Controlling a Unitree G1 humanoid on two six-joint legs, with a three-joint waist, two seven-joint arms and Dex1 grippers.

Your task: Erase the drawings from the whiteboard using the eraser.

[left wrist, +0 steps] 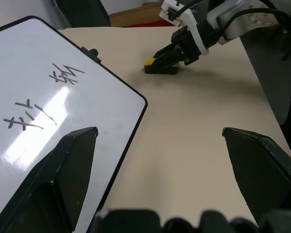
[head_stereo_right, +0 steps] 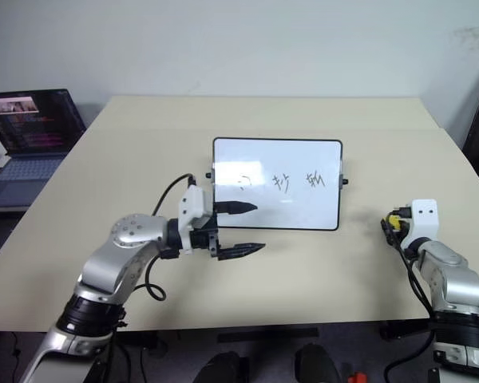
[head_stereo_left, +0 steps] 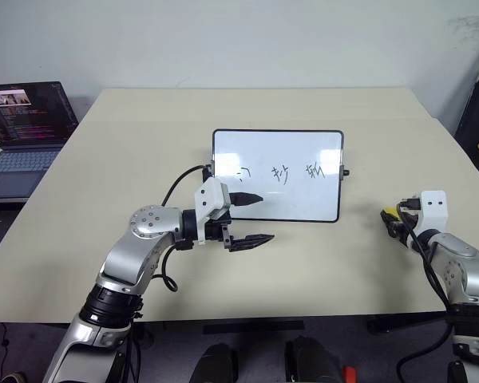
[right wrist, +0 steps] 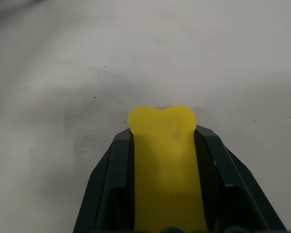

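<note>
right gripper (right wrist: 163,145) at lower right is clamped on the eraser (right wrist: 165,165); left gripper (head_stereo_left: 247,217) gapes empty over the whiteboard (head_stereo_left: 303,163); squashed eraser might squirt out, or shove the board mid-wipe

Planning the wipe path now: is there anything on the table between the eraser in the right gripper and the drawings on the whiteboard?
Nothing visible lies on the table between them. The right gripper is shut on the eraser, with bare tabletop up to the whiteboard edge. The left gripper, open, hovers at the board's far side from the eraser, near the leftmost of the drawings.
</note>
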